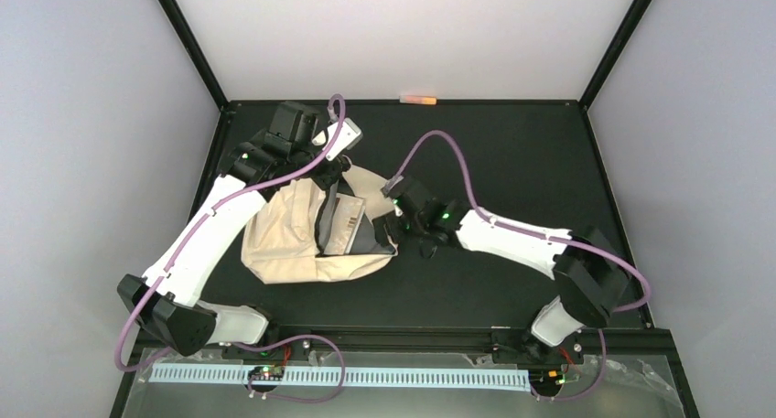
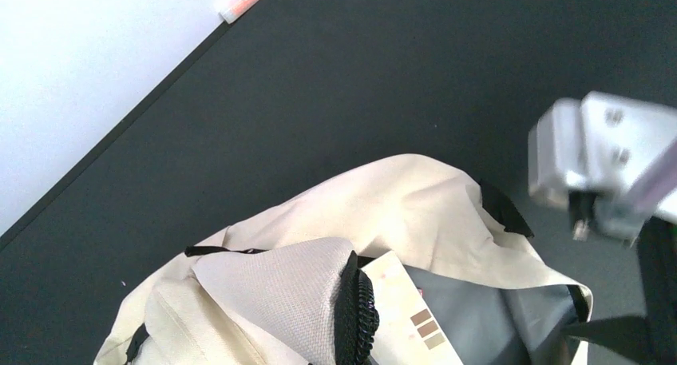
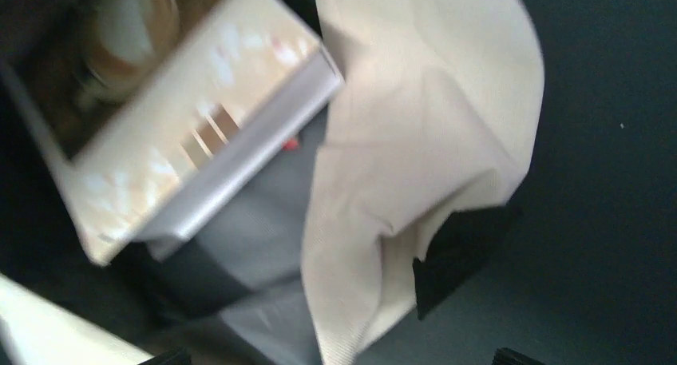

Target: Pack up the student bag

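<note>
The student bag (image 1: 293, 244) lies slumped on the dark bench (image 1: 512, 162), left of centre, with its mouth gaping toward the right arm. A flat cream box (image 1: 343, 224) sits in the opening against the grey lining, one end poking out past the dark zipper.

The left tool (image 1: 337, 166) is clenched at the bag's far end, over the raised fabric; whether it pinches the cloth cannot be told. The right tool (image 1: 395, 228) hovers just beside the mouth, released, with its dark fingertips spread wide and the bag's rim between them. An orange marker (image 1: 418, 99) rests at the bench's far edge, well apart.
</note>
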`<state>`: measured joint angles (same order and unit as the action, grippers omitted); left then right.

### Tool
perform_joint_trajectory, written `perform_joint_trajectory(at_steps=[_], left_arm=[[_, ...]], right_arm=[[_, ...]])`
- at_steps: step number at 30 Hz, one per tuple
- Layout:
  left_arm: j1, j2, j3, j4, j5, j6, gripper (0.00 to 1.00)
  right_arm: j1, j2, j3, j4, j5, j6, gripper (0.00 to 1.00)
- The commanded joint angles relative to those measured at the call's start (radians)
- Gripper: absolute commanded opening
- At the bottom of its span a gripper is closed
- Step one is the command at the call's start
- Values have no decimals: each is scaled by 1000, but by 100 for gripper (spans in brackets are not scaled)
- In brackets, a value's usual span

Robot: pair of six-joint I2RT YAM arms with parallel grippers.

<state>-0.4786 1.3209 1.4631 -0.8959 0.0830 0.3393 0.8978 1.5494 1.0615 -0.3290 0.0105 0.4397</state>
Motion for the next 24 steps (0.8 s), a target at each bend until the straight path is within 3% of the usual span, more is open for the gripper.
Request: perform_joint_trajectory(at_steps=[1, 5, 9, 14, 16, 17, 24], left_arm=[[4, -62, 8, 22, 31, 4, 2], [4, -70, 5, 21, 38, 1, 2], [5, -81, -2, 5, 22, 12, 2], [5, -119, -52, -16, 19, 49, 2], [5, -133, -71, -41, 35, 64, 2], [5, -139, -76, -62, 48, 73, 1], [-49, -195, -186, -225, 260, 172, 2]], right_arm=[[95, 106, 34, -118, 277, -162, 100], [105, 247, 193, -167, 361, -240, 98], [105, 356, 270, -192, 416, -267, 85], [95, 322, 255, -172, 503, -221, 34], [83, 263, 228, -139, 495, -196, 7], [78, 242, 213, -126, 495, -188, 2], [18, 95, 47, -50, 392, -108, 1]])
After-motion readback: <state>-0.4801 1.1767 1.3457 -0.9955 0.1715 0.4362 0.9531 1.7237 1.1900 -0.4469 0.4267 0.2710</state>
